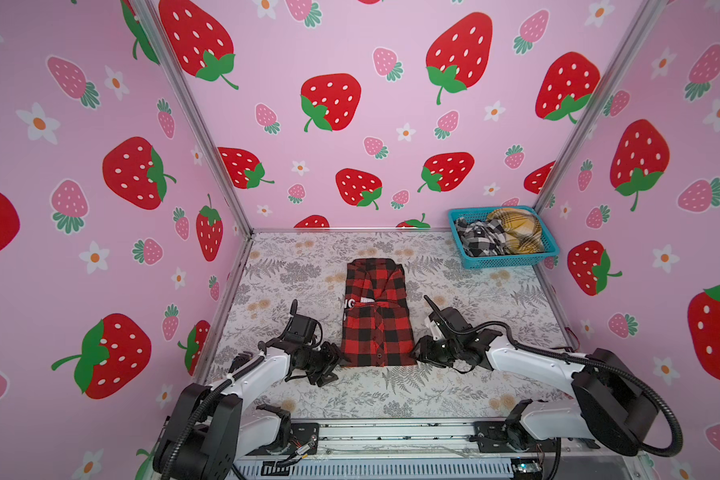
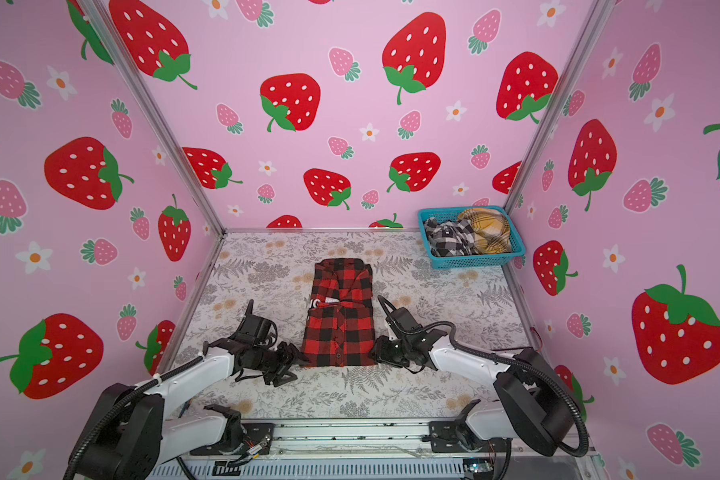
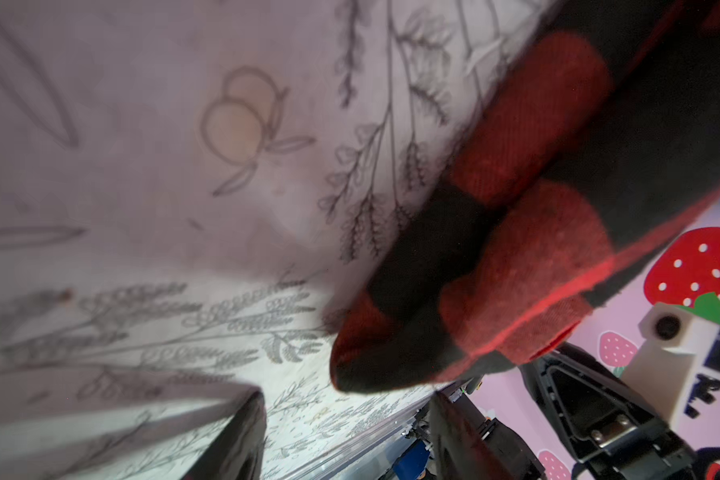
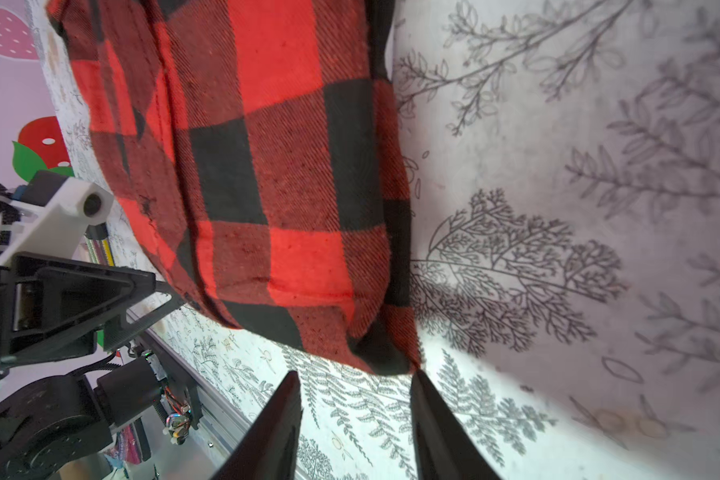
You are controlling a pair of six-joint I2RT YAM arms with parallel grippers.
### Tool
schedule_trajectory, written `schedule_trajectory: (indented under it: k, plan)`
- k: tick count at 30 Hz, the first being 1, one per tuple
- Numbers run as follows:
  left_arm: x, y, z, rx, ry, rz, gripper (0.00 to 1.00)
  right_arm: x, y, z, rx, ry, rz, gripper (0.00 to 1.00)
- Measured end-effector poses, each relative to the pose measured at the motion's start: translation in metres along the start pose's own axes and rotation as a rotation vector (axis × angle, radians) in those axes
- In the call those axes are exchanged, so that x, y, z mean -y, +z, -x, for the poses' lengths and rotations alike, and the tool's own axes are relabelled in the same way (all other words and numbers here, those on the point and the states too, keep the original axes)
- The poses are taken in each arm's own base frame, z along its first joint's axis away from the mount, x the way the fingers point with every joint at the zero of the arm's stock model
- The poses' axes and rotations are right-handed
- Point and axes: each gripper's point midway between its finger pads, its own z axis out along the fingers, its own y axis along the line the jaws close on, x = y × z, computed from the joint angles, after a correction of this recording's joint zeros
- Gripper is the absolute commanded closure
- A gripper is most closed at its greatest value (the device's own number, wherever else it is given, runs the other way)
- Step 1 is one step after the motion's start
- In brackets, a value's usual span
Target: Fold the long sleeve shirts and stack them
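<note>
Lying lengthwise at the middle of the grey leaf-printed tablecloth (image 1: 292, 286), the red-and-black buffalo-check flannel shirt (image 1: 377, 320) shows in both top views as a narrow folded rectangle. White letters peep from a black band halfway up it. The left claw (image 1: 338, 360) sits low at its near left corner and the right claw (image 1: 415, 353) at its near right corner. I judge they are mirrored this way so the near hem can be lifted evenly and carried toward the collar. Well apart, in the far right corner, a turquoise plastic mesh basket (image 1: 504, 262) holds a crumpled black-and-white checked shirt (image 1: 476, 239) and a mustard-yellow plaid shirt (image 1: 516, 232), probably waiting their turn.

From the left wrist, the left claw stands wide. Its dark fingers (image 3: 238, 436) flank the shirt's rounded corner, which pokes toward the gap unpinched.

From the right wrist, the right claw is moderately parted with nothing between the fingers (image 4: 433, 415). The shirt's corner ends just ahead; whether its tip touches one fingertip I cannot tell.
</note>
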Motion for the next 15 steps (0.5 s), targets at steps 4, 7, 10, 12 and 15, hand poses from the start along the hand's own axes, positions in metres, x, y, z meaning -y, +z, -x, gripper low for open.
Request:
schedule_trajectory:
  k: [4, 7, 10, 12, 15]
  plan:
    - [0.005, 0.002, 0.006, -0.003, -0.014, -0.021, 0.41, 0.003, 0.003, -0.007, -0.011, 0.011, -0.003, 0.53]
    - [0.006, 0.001, 0.013, 0.002, -0.031, -0.028, 0.45, 0.007, 0.005, -0.010, -0.014, 0.023, -0.004, 0.49]
    - [0.006, 0.002, 0.016, 0.002, -0.037, -0.027, 0.47, 0.009, 0.006, -0.011, -0.014, 0.032, -0.002, 0.49]
    - [0.007, 0.002, 0.017, -0.004, -0.039, -0.026, 0.49, 0.010, 0.008, -0.012, -0.012, 0.035, 0.001, 0.49]
    - [0.007, 0.004, 0.017, -0.013, -0.038, -0.025, 0.52, 0.011, 0.012, -0.011, -0.010, 0.038, 0.010, 0.49]
